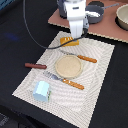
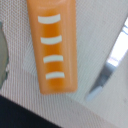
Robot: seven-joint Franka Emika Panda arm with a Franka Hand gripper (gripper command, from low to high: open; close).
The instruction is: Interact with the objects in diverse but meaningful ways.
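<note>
The yellow-orange bread loaf (image 1: 70, 41) with white score marks lies on the placemat's far edge and fills the wrist view (image 2: 53, 45). My gripper (image 1: 76, 34) hangs right over it; its fingers are too blurred to show whether they are open, and none appear in the wrist view. A brown sausage (image 1: 36, 65) lies at the mat's edge on the exterior view's left. A white-and-light-blue carton (image 1: 41, 90) stands on the mat's near corner. A dark grey saucepan (image 1: 95, 12) sits on the wooden board behind the arm. The small white bottle is out of view.
A beige plate (image 1: 68, 66) sits mid-mat. An orange-handled knife (image 1: 80, 57) lies behind it, its blade in the wrist view (image 2: 106, 77). An orange-handled fork (image 1: 65, 80) lies in front. A bowl (image 1: 122, 17) stands on the board (image 1: 107, 27).
</note>
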